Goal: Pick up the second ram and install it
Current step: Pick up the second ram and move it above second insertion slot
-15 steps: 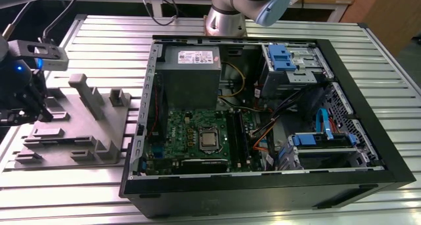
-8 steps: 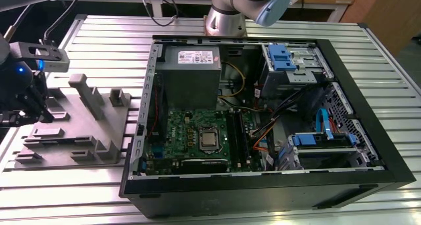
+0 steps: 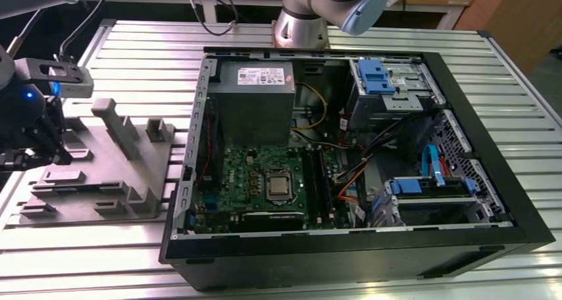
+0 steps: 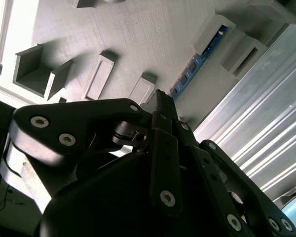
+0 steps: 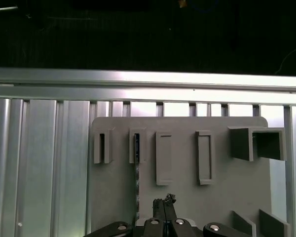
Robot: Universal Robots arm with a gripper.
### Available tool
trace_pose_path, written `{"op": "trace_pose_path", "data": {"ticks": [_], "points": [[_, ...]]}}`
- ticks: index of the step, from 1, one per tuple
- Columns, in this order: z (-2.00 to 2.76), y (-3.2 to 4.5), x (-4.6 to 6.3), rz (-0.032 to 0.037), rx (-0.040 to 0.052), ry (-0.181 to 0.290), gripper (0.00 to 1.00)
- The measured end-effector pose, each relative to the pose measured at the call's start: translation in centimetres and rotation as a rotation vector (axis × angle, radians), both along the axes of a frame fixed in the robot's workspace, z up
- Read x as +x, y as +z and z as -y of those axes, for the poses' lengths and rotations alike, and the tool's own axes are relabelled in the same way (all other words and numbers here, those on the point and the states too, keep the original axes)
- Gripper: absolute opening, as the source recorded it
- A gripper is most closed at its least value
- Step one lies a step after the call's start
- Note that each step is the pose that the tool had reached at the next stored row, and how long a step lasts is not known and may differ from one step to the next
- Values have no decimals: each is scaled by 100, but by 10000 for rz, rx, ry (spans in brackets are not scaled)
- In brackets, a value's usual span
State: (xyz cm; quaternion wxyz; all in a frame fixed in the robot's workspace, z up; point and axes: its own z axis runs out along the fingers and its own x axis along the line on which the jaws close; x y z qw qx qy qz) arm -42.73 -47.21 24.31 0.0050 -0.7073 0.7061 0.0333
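In the grey holder (image 4: 138, 34), the second ram (image 4: 192, 64) stands edgewise, thin, blue

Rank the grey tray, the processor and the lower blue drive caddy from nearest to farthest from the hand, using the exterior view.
1. The grey tray, beside the hand at the exterior view's left.
2. The processor, on the motherboard, mid-view.
3. The lower blue drive caddy, toward the exterior view's right.

An open computer case (image 3: 351, 250) lies beside a grey fixture plate (image 3: 83, 196).
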Motion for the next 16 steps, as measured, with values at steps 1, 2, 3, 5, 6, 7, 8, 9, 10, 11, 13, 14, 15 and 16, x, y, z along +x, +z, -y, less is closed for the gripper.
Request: {"op": "trace_pose_path", "data": {"ticks": [1,2,3,5,6,7,8,9,10,11,13,14,15,16], "points": [[1,-3,0,0,0,-1,10],[2,-5,0,-1,-1,-1,10],[2,-7,0,0,-1,0,10],[6,-16,0,1,0,0,10],[7,-20,0,1,0,0,10],[8,-24,0,1,0,0,10],[8,-26,0,-1,-1,0,10],[8,-27,0,-1,-2,0,10],[8,-29,0,0,-1,0,10],[8,-31,0,0,-1,0,10],[8,-34,0,0,-1,0,10],[8,-36,0,0,-1,0,10],[8,-38,0,1,0,0,10],[8,-43,0,2,1,0,10]]}}
